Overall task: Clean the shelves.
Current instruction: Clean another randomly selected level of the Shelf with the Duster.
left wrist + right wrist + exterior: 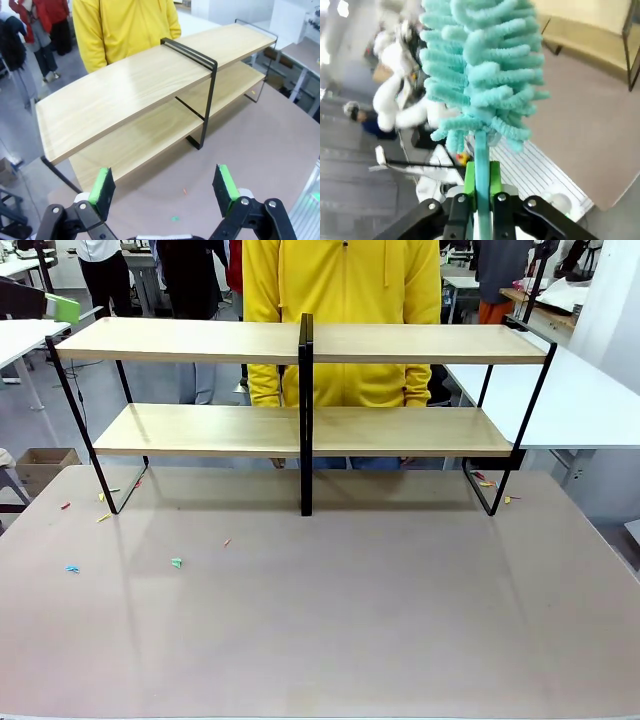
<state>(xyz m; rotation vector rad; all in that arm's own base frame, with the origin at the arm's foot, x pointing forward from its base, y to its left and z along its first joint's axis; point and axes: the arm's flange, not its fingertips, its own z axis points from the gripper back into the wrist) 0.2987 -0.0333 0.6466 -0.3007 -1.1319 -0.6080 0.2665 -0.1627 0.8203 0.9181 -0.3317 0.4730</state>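
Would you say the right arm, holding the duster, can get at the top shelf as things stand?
Probably yes. The right hand is shut on the duster, and the top shelf lies bare with open table in front; only the person stands behind it.

The person wore a bright yellow zip-front hoodie (pixel 343 310); both black two-finger grippers (pixel 165 190) (pixel 481 187) had green pads and silver screws.

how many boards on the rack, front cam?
2. The top board spans the upper tier of the shelves; the lower board sits directly beneath it. The black centre post crosses the front of both. None look hidden.
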